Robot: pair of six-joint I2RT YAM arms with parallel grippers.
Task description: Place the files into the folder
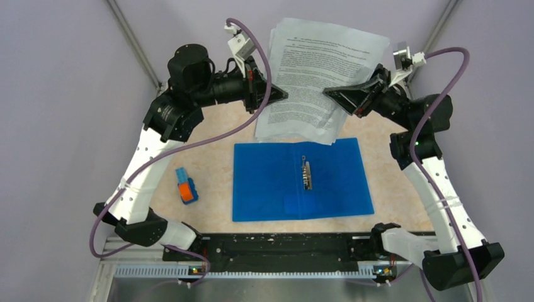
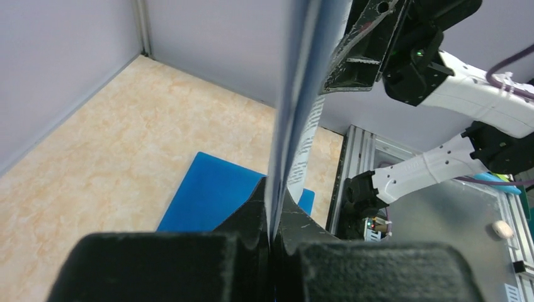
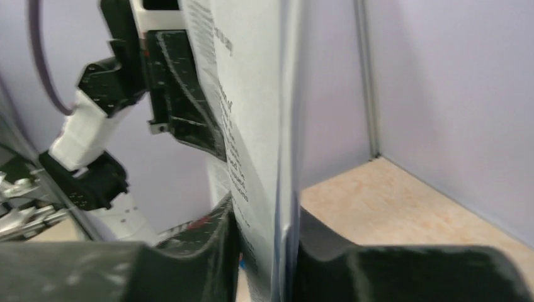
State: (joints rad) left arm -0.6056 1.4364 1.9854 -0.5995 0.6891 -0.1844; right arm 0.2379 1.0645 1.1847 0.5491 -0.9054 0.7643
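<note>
My left gripper (image 1: 281,95) has its two fingers pressed together on the files (image 1: 321,69). In the left wrist view the white printed sheets rise straight out of the thin slit between the pads, so I pinch them at one side edge. My right gripper (image 1: 329,92) is at the opposite side edge of the same sheets. Its tip faces the tip of the left one, and only paper is between them. In the right wrist view one finger (image 3: 189,264) stands on the printed side of the sheets and the other on the back side, both very near the paper. These fingers are not spread wide, but I cannot tell whether they press the sheets. The files are up in the air, standing on edge and a little tilted, and they reach past my fingertips both upward and downward. The folder (image 1: 271,182) lies flat on the table (image 1: 214,126), lower than my fingertips and on the side toward my bases. Its metal clip (image 1: 306,175) runs along the middle, roughly in line with the gap between my two grippers. A small orange-and-blue block (image 1: 186,187) lies on the table apart from the folder, beyond its left edge and well away from my left fingers.
</note>
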